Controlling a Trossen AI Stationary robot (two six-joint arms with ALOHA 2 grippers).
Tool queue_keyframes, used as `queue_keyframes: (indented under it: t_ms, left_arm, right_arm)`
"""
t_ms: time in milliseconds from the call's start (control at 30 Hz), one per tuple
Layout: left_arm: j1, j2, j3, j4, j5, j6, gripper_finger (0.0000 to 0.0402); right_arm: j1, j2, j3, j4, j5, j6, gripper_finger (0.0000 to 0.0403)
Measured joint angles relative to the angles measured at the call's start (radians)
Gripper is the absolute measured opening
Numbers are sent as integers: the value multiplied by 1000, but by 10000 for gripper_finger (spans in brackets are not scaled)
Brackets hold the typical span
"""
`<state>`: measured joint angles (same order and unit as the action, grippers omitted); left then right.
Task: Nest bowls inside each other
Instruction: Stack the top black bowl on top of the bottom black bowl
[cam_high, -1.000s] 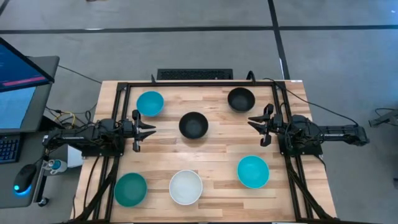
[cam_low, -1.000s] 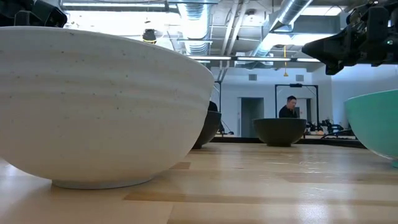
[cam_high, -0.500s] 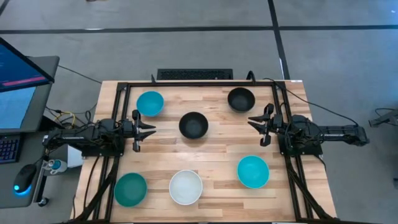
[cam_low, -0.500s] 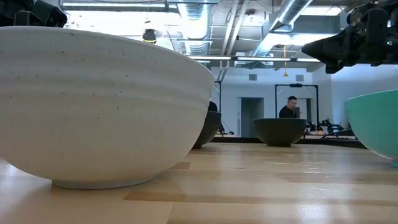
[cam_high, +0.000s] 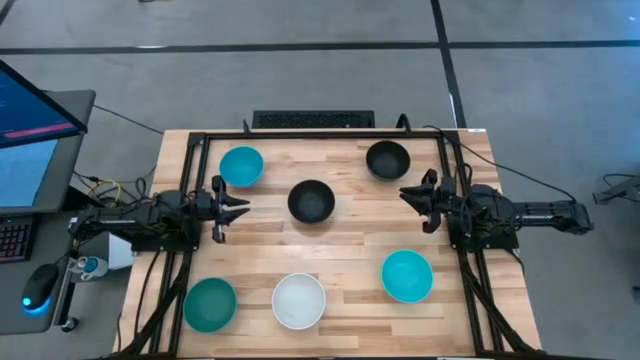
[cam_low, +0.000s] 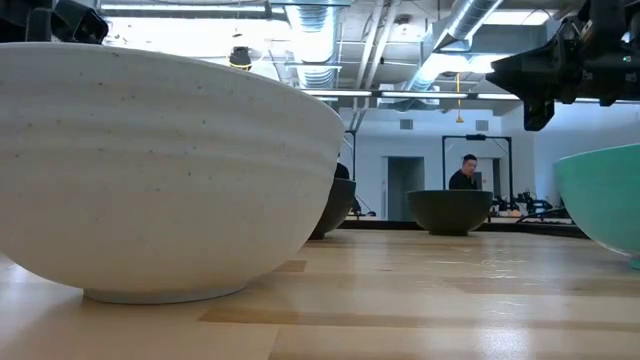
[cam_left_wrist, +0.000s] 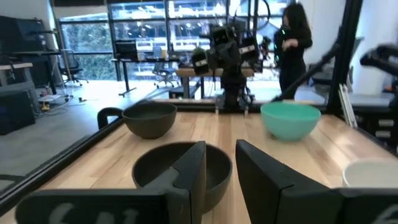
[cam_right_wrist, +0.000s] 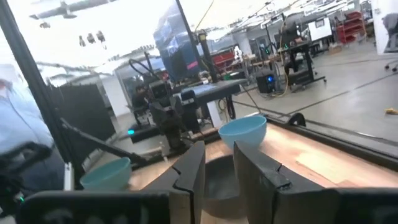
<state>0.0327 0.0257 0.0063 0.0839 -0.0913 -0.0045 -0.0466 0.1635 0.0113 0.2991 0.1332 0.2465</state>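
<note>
Six bowls stand apart on their bases on the wooden table: a cyan bowl far left, a black bowl in the middle, a second black bowl far right, another cyan bowl near right, a white bowl at the near edge, and a teal-green bowl near left. My left gripper hovers open at the left side, pointing at the middle black bowl. My right gripper hovers open at the right side, between the far black bowl and the near cyan bowl. Neither touches a bowl.
A black metal frame runs along the table's far edge and both sides. A keyboard lies behind the far edge. A monitor and desk stand to the left. People are in the room beyond. Bare wood lies between the bowls.
My right gripper has turned a little about its own axis; in the low view its outline now shows a finger pointing down. The bowls and my left arm have kept still.
</note>
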Motion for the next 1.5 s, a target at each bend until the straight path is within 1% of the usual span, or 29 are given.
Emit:
queue_keyframes:
  t_ms: [167,267,367,433,467,533,600,733,900,1000,1100,1200,1333,1400,1500]
  left_arm:
    - [0,0,5,98,-1,-59,80]
    - [0,1,38,91,-2,-60,80]
    - [0,0,82,88,-2,-56,80]
    - [0,5,111,53,-2,-56,80]
    - [0,12,130,37,-2,-57,80]
    - [0,32,181,-8,-4,-64,80]
    - [0,71,246,-54,-11,-67,80]
    - [0,193,401,-155,-24,-22,80]
    - [0,380,601,-244,-27,14,80]
    - [0,469,692,-255,-30,-3,80]
    - [0,538,773,-255,-63,-6,80]
    - [0,591,850,-312,-71,13,80]
    - [0,654,936,-384,-104,-27,80]
    - [0,682,965,-386,-131,-39,80]
    - [0,721,1003,-386,-137,-20,80]
  right_arm:
    - [0,0,0,4,-1,16,107]
    - [-2,0,0,28,1,16,107]
    - [-2,0,0,114,-1,15,107]
    - [0,0,4,167,-5,9,107]
    - [0,0,17,170,-13,2,107]
    - [1,0,56,167,-62,-31,107]
    - [1,5,117,122,-111,-65,107]
    - [1,57,268,-72,-109,-95,107]
    - [1,179,443,-290,-109,-97,107]
    - [0,259,521,-355,-109,-97,107]
    - [0,325,580,-373,-110,-99,107]
    - [-2,379,637,-405,-110,-132,107]
    - [-5,434,716,-499,-110,-158,107]
    - [-17,453,747,-566,-109,-189,107]
    - [-37,479,782,-628,-106,-220,107]
